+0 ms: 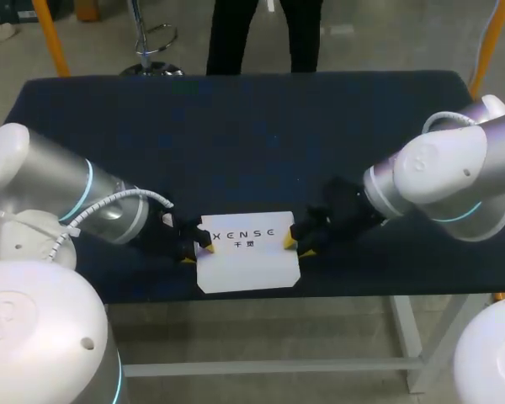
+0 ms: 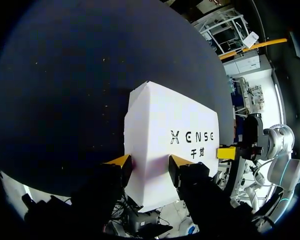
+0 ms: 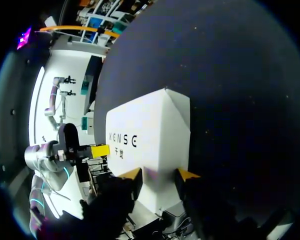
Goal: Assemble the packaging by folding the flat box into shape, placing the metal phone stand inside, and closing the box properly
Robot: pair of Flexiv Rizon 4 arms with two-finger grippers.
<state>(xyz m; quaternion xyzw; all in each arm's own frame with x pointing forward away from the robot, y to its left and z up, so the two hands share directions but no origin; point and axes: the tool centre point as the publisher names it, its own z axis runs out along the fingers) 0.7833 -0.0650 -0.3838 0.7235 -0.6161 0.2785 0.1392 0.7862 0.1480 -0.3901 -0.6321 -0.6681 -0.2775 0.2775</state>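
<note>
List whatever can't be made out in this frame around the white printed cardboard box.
Inside of the white printed cardboard box: all views, its own walls hide it, so contents unknown.
Box underside: all views, hidden by its top face.
Box ends: head view, covered by left gripper and right gripper.

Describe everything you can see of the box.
The box is white cardboard with dark print on its upper face. It lies low on the dark table, at the near edge. A crease runs close to each end and the corners look cut. The left gripper meets its left end and the right gripper its right; whether either clamps it cannot be told.
</note>
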